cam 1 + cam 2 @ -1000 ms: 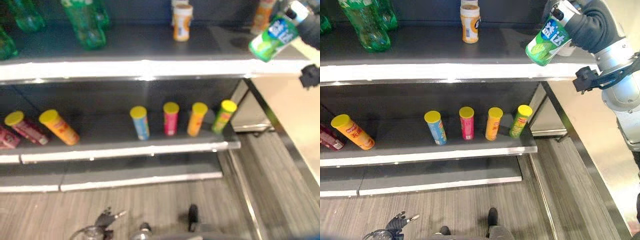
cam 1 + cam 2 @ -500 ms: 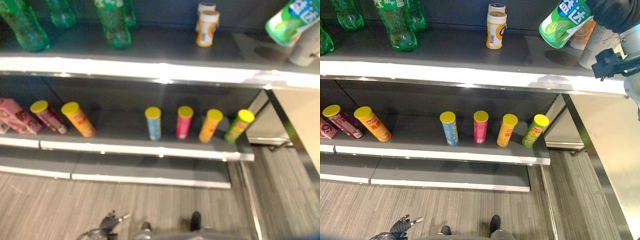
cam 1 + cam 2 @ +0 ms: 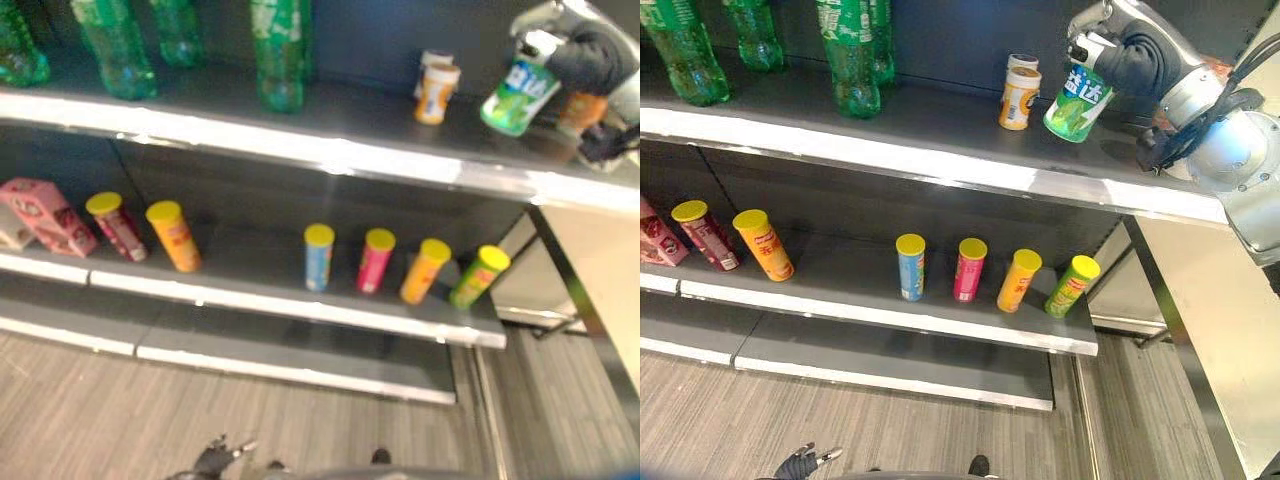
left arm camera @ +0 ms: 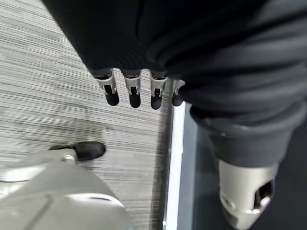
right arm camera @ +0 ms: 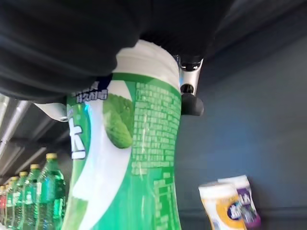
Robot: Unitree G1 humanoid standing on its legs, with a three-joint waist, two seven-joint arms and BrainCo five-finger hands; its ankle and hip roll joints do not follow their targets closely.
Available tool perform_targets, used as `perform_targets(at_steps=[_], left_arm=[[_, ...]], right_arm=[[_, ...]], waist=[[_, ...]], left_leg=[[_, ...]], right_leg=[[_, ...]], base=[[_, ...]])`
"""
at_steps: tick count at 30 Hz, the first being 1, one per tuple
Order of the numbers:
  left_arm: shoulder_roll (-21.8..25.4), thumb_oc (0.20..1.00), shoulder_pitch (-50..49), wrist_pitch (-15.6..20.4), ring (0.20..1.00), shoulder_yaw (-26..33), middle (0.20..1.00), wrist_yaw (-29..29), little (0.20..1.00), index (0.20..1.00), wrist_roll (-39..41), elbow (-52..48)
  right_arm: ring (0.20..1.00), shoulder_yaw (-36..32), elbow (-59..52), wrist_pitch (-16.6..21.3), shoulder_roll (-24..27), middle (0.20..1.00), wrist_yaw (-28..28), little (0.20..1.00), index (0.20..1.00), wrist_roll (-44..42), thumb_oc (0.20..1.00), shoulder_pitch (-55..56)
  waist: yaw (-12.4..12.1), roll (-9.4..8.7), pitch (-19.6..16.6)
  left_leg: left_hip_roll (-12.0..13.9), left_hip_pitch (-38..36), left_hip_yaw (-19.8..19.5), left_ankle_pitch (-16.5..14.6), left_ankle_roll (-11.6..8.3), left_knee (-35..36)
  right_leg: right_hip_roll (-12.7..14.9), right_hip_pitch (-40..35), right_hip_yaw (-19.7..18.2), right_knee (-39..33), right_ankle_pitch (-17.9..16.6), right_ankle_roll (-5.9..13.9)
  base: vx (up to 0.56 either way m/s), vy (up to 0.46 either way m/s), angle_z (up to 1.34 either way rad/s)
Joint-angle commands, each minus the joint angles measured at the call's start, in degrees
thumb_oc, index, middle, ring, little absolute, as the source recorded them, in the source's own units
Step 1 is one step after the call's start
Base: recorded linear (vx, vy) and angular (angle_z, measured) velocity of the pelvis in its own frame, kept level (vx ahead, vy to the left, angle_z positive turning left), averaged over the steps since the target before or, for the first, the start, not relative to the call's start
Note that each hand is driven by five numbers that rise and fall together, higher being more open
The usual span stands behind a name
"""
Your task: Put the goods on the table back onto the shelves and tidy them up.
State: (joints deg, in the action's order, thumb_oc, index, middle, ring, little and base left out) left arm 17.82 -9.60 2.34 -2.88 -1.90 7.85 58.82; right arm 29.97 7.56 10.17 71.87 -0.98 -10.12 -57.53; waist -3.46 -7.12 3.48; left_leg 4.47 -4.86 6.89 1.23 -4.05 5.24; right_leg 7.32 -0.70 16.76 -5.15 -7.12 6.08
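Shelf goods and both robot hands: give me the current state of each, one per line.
Green jar: tilted, held above the top shelf, right of the orange jars.
Right robot hand: shut on the green jar.
Left robot hand: open, idle, over the floor.
Orange jars: upright on the top shelf.
Green bottles: upright on the top shelf.
Chip cans: standing on the lower shelf.
Pink box: upright, lower shelf's left end.

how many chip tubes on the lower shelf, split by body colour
orange tubes: 2
blue tube: 1
pink tube: 1
green tube: 1
dark red tube: 1
total: 6
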Motion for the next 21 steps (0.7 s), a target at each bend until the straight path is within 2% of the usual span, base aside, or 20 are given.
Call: perform_targets(at_steps=[1,7,13,21], left_arm=[[2.35,1.000,2.52,1.04,1.000,-3.12,1.000,0.52,1.000,1.000,0.96,1.43],[2.40,1.000,2.69,0.68,1.000,-1.72,1.000,1.06,1.000,1.000,2.33,2.79],[2.46,1.000,2.71,0.30,1.000,0.25,1.000,1.41,1.000,1.000,4.13,2.81],[2.71,1.000,4.61,0.28,1.000,-2.62,1.000,0.89,1.000,1.000,2.31,1.13]], right_arm=[[0.200,4.30,5.05,-1.29,0.46,0.200,0.67,0.200,0.200,0.48,0.200,-9.13],[0.200,5.26,8.00,-3.27,-0.48,0.200,1.23,0.200,0.200,4.42,0.200,-9.03],[0.200,4.53,7.75,-4.87,-2.02,0.200,1.19,0.200,0.200,9.75,0.200,-7.13],[0.200,4.23,8.13,-5.01,-5.14,0.200,0.89,0.200,0.200,11.52,0.200,-5.99]], waist=[[-2.03,1.25,0.43],[-2.60,1.02,0.57],[-3.01,1.75,0.09],[-2.54,2.64,-0.78]], left_leg=[[-1.13,1.85,3.81,-1.70,-2.40,-0.24],[-1.18,2.71,3.17,-1.27,-2.84,-0.24],[-1.42,2.98,2.79,-1.01,-3.22,-0.24],[-1.51,2.84,2.96,-0.90,-3.41,-0.24]], right_leg=[[-0.66,-2.82,2.95,0.15,5.97,3.31],[-0.38,-2.82,4.63,0.15,6.05,3.11],[-0.17,-3.12,5.95,0.15,6.25,3.02],[-0.23,-3.40,6.58,0.15,6.44,2.97]], base=[[0.01,-0.010,0.18],[0.02,-0.030,0.23],[0.03,-0.029,0.12],[0.01,-0.016,0.04]])
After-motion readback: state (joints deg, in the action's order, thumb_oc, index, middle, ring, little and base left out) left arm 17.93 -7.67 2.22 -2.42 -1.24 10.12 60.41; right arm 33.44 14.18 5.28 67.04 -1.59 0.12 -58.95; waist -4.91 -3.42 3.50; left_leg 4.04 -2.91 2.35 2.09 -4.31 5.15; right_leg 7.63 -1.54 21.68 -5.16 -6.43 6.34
